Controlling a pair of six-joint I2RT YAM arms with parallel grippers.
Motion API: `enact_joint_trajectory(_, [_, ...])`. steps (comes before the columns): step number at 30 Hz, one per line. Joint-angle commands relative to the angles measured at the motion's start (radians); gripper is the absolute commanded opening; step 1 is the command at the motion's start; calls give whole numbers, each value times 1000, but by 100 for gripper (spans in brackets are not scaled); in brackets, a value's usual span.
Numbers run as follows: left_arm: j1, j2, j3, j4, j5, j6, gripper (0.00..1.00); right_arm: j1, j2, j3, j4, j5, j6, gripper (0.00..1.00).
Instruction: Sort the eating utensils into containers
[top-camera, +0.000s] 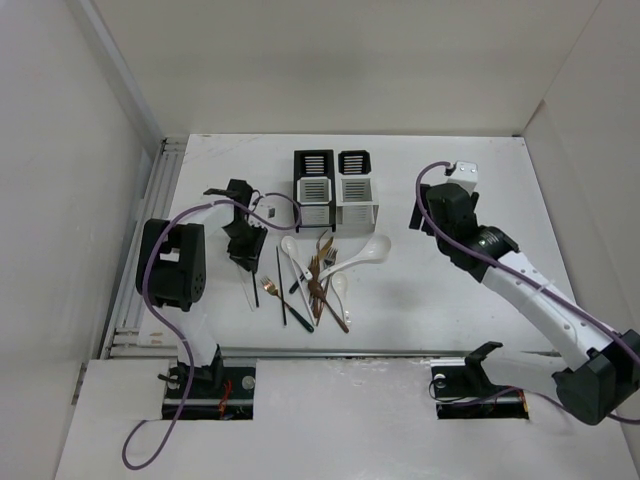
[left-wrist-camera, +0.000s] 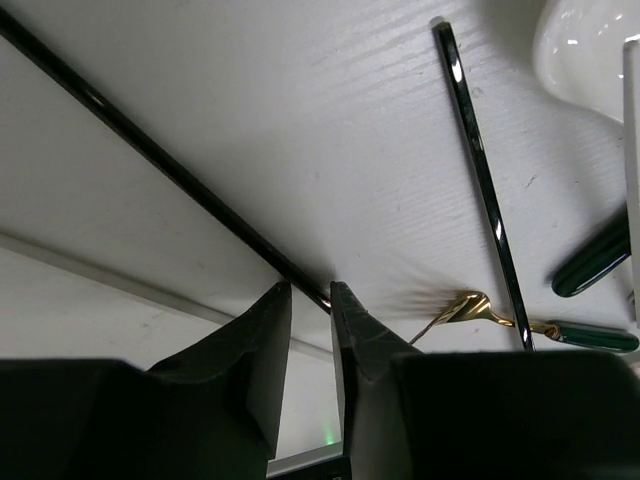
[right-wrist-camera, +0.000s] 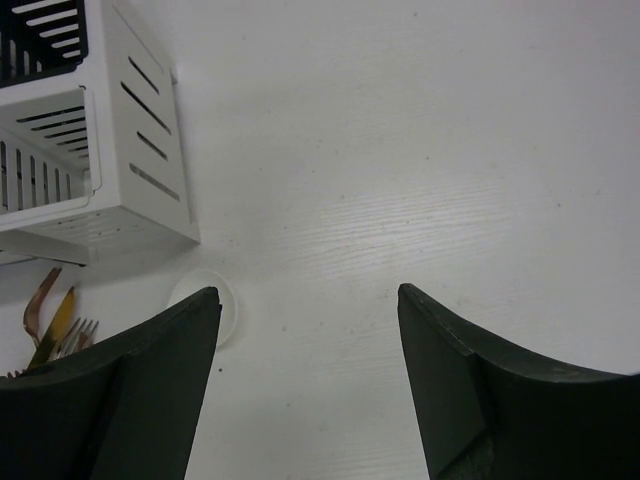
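L tool (left-wrist-camera: 311, 298) nearly closed, slim gap straddling black chopstick (left-wrist-camera: 150, 147) near middle, not yet pinched; squeeze square, lift slow, avoid pivot; R tool (right-wrist-camera: 308, 305) wide open, empty.

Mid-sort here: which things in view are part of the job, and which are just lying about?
Job:
chopsticks
gold fork
white spoons
mixed pile
black caddy
white caddy

Lying about:
nothing loose that I can see; only rig fixtures, the purple cables and the side rail
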Motion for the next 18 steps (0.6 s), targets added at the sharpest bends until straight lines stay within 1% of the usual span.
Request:
enact_joint_trajectory(1, [9, 48, 1, -9, 19, 13, 19, 8, -52, 47, -16, 72, -16, 77])
enact_joint_trajectory(2, [9, 63, 1, -9, 19, 13, 19, 8, -52, 47, -16, 84, -16, 77])
enact_joint_trajectory(5, [9, 109, 31, -20, 19, 13, 14, 8, -72, 47, -25, 94, -16, 77])
enact_joint_trajectory(6, [9, 119, 41, -20, -12, 13, 10, 8, -72, 47, -25, 103, -16, 77])
enact_joint_trajectory(7, [9, 119, 53, -20, -27, 4, 3, 8, -72, 47, -25, 103, -16, 77])
enact_joint_trajectory(8, [9, 131, 53, -9, -43, 4, 0, 8, -81, 56, -25, 112, -25, 77])
enact_joint_trajectory(12, [18, 162, 74, 24, -64, -7, 0, 8, -81, 65, -25, 132, -25, 77])
enact_joint_trajectory(18, [18, 186, 140, 77, -38, -27, 0, 8, -90, 83, -25, 151, -45, 77])
